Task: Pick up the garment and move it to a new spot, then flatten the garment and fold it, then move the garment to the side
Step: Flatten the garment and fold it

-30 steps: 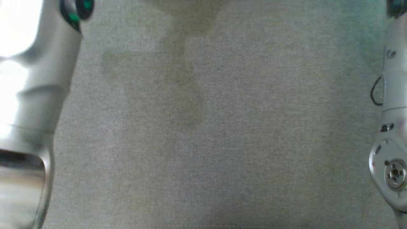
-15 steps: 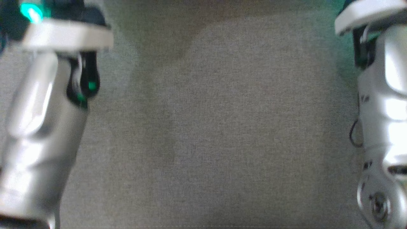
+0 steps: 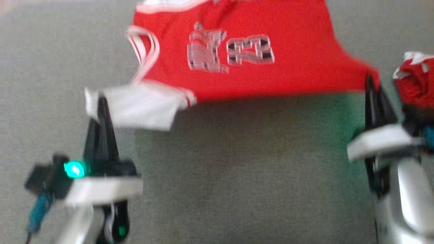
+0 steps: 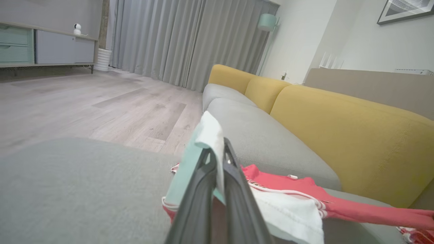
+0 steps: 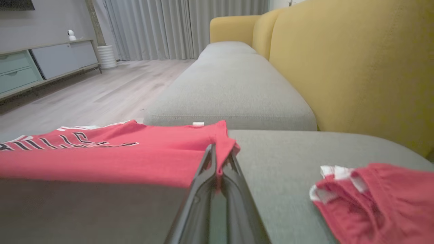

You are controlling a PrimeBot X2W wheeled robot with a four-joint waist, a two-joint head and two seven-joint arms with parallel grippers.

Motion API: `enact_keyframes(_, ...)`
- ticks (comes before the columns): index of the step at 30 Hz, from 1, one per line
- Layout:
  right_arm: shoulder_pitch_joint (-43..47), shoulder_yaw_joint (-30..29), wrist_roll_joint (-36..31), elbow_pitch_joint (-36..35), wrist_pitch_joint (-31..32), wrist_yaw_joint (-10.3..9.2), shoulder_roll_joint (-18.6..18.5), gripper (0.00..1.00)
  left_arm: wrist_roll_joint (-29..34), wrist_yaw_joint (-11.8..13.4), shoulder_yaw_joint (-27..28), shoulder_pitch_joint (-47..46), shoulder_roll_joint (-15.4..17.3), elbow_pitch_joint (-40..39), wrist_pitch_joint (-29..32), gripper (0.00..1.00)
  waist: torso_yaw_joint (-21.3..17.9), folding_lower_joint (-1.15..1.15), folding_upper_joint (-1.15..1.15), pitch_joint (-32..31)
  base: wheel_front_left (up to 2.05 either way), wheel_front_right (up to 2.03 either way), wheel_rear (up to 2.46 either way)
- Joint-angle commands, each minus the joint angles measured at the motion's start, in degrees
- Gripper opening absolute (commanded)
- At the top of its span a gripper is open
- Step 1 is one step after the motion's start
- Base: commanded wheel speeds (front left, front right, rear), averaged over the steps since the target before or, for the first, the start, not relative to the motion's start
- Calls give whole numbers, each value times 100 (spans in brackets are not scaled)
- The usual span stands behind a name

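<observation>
Red garment (image 3: 284,57) stretches over the grey sofa cushion (image 3: 237,176). Left end effector (image 3: 101,101) pinches its white corner. Right end effector (image 3: 371,83) pinches its red edge.

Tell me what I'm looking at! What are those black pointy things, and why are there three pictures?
Those black points are a robot's claws. The robot has two arms and three cameras. One camera sits on its head and looks down. The other two ride on its wrists and look along each claw's fingers.

In the head picture, the left claw pinches a white-edged corner of a red jersey. The right claw pinches the other near corner. Both are shut on the cloth, holding its near edge up.

The jersey is spread over a grey sofa seat with a yellow sofa back. A second red garment lies bunched up on the seat, beside the right claw. Nothing is holding it.
</observation>
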Motion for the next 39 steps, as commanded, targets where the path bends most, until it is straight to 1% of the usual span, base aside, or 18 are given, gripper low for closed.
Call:
enact_keyframes(1,249,137,111,-380,120,-4,24,0,31,70,230,95,199,-301,-44,0,-4,2,0,-408,0,0,0)
enact_keyframes(5,1386,233,313,-1306,701,-4,24,0,16,297,98,1059,227,-784,-20,0,-47,2,0,-657,0,0,0)
enact_keyframes(9,2238,253,385,-2064,1234,-4,24,0,17,484,-29,1727,289,-1117,62,0,-47,2,0,-773,0,0,0)
enact_keyframes(11,2506,266,442,-2312,1440,-4,24,0,-8,530,-72,1947,294,-1132,75,0,-63,2,0,-806,0,0,0)
enact_keyframes(13,2688,267,471,-2429,1624,-4,24,0,-99,494,-123,2075,247,-1076,78,0,-71,2,0,-816,0,0,0)
enact_keyframes(16,2768,269,509,-2394,1789,-4,24,0,-149,409,-217,2073,212,-840,107,0,-71,2,0,-819,0,0,0)
enact_keyframes(22,2611,322,598,-1955,1930,-4,25,0,-245,200,-301,1820,112,-296,117,0,-60,2,0,-781,0,0,0)
enact_keyframes(25,2465,322,632,-1749,1944,-4,25,0,-228,109,-348,1600,116,-110,176,0,-38,2,0,-753,0,0,0)
enact_keyframes(30,2214,355,816,-1541,2065,-4,25,0,-92,-80,-491,965,152,190,392,0,11,2,0,-698,0,0,0)
enact_keyframes(33,1979,278,922,-1403,2146,-4,25,0,-5,-225,-591,476,162,437,572,0,15,2,0,-672,0,0,0)
enact_keyframes(39,1401,131,1139,-953,2112,-4,25,0,113,-502,-704,-485,75,1125,761,0,-4,2,0,-656,0,0,0)
